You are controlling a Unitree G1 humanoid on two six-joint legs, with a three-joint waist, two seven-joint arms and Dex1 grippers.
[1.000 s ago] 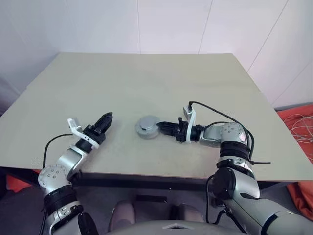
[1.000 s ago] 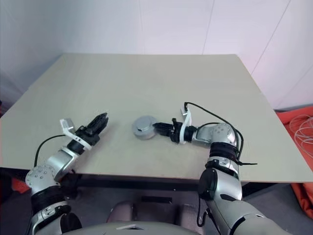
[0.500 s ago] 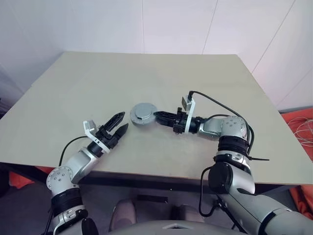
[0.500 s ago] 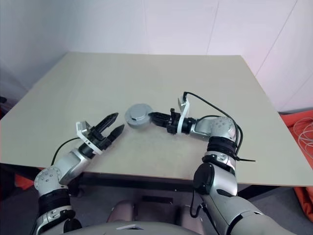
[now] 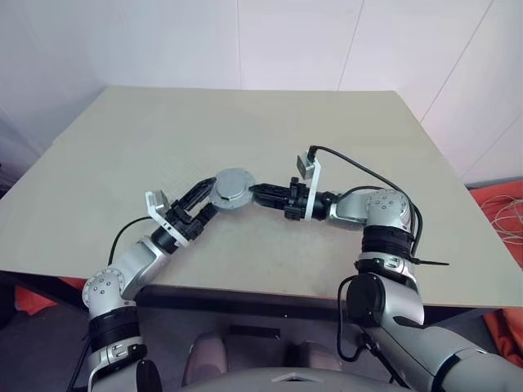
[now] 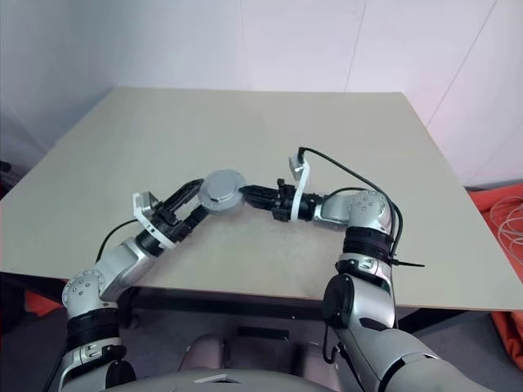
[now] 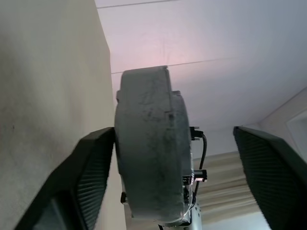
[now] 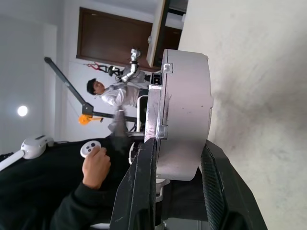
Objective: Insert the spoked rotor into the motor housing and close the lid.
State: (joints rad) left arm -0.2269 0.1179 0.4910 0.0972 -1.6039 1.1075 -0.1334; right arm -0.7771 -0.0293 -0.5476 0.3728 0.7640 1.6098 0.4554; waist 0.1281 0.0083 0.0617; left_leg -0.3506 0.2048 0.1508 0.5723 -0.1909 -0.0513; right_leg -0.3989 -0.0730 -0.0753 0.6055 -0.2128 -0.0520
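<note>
Pale walls back a bare beige desk (image 5: 343,147), above whose near half, close to the middle of the front edge, the motor housing (image 5: 234,189) is held clear of the surface, a thick grey round body that looks closed, its lid (image 8: 154,103) seemingly already seated as a thinner disc against one face (the seam shows in the right wrist view). No windings or spoked rotor can be seen, so the rotor is presumably inside; that is a judgement, not a sighting.

The right gripper (image 5: 260,193) reaches in level from the desk's right side, its two black fingers clamped across the housing's thickness, one on each flat face. The round body's axis therefore runs across that grip, with the rim turned toward the other arm.

The left gripper (image 5: 203,202) comes up from the near-left corner with its fingers spread wide; in the left wrist view the housing stands edge-on between them, one finger (image 7: 93,167) touching or almost touching its side, the other well apart. Both arms are at the part, but only the right holds it.

Beyond the gripper in the right wrist view, a seated person's hand (image 8: 96,167) rests near a white controller (image 8: 89,148).
</note>
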